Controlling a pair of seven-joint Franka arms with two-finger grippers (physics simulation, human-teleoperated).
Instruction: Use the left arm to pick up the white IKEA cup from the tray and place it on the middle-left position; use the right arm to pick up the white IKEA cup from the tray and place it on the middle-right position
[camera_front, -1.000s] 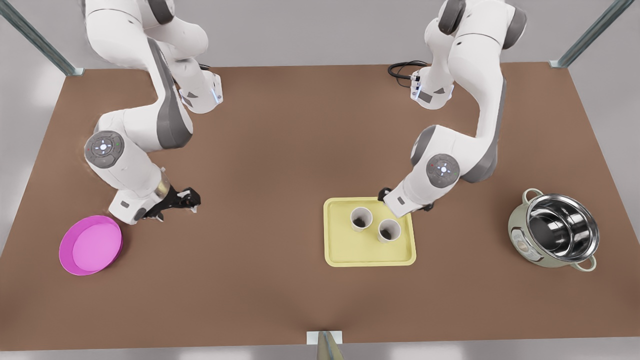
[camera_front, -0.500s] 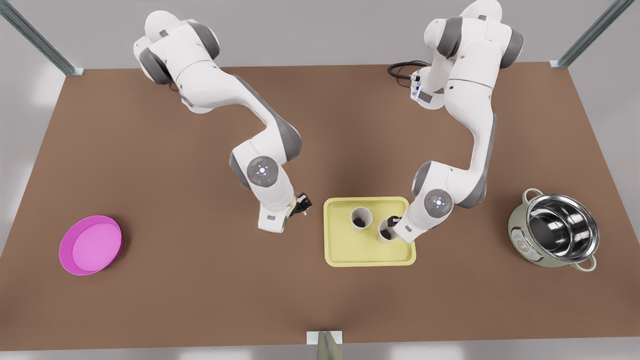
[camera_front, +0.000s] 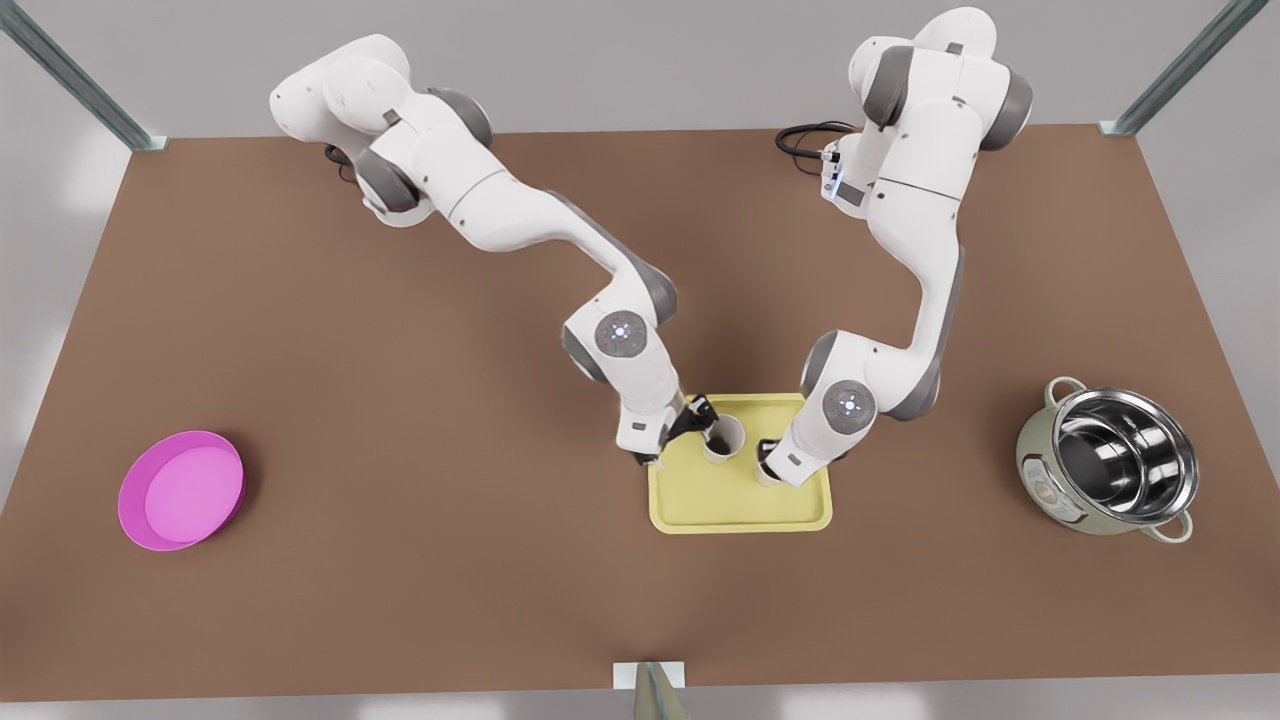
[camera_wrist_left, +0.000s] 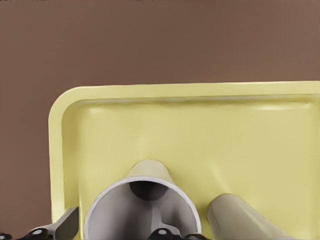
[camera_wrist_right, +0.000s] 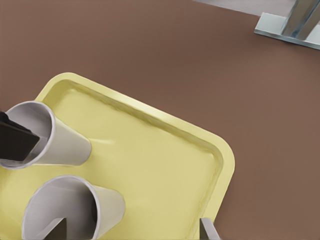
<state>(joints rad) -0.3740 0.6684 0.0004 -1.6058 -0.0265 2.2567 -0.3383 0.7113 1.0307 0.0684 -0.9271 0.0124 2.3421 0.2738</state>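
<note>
Grasp step. Left gripper (camera_front: 703, 421) spread astride the left cup (camera_front: 724, 437) rim; right gripper (camera_wrist_right: 132, 231) spread around the right cup (camera_wrist_right: 75, 207), both on the tray (camera_front: 700, 500). Next: pinch, lift.

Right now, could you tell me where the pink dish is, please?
The pink dish sits on the brown table at the front view's far left, well apart from the yellow tray and both arms.
</note>
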